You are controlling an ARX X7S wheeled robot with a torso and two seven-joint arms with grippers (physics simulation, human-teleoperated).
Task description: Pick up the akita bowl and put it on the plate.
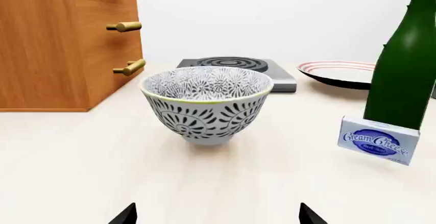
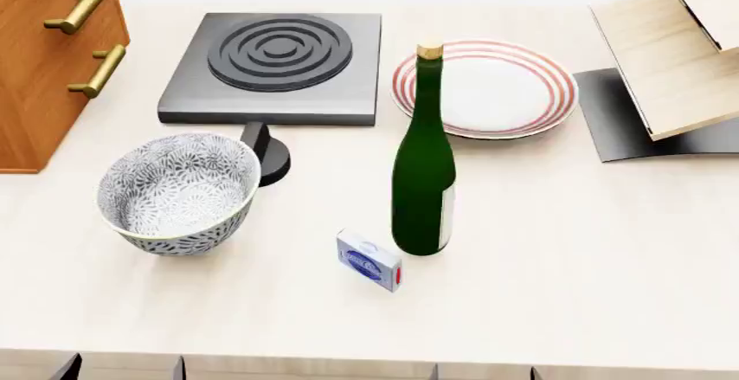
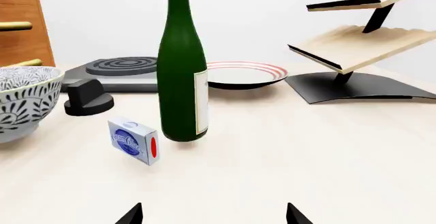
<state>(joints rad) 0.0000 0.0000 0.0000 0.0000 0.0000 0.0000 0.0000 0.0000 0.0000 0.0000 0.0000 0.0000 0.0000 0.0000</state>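
Observation:
The akita bowl (image 2: pixel 179 191), white with a dense grey-black floral pattern, stands upright on the pale counter at the front left. In the left wrist view the akita bowl (image 1: pixel 206 104) is straight ahead of my left gripper (image 1: pixel 218 216), which is open with nothing between its tips and stays short of the bowl. The plate (image 2: pixel 485 86), white with red rings, lies at the back right of the burner and holds nothing. My right gripper (image 3: pixel 213 215) is open and empty, facing a green bottle (image 3: pixel 183 76), with the plate (image 3: pixel 242 75) behind it.
A tall green bottle (image 2: pixel 425 164) and a small cream cheese box (image 2: pixel 369 260) stand between bowl and plate. A grey burner (image 2: pixel 277 55) with a black knob (image 2: pixel 268 155) sits behind the bowl. A wooden cabinet (image 2: pixel 47 51) is at left, a wooden rack (image 2: pixel 681 51) at right.

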